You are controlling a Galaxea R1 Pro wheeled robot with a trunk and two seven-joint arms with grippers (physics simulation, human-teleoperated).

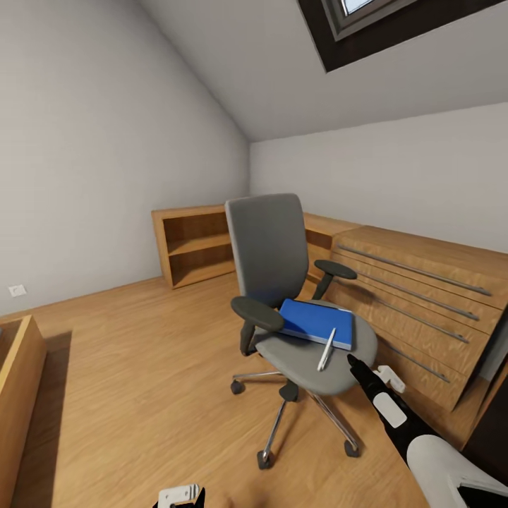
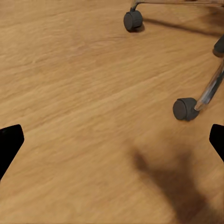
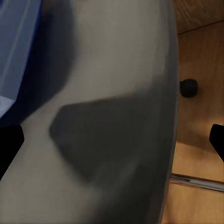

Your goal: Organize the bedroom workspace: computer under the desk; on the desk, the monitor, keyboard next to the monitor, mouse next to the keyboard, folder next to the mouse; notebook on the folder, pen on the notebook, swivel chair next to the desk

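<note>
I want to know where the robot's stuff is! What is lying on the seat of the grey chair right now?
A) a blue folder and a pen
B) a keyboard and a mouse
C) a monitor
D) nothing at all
A: in the head view the blue folder lies flat on the seat of the swivel chair, and the pen lies partly across its front edge.
</note>
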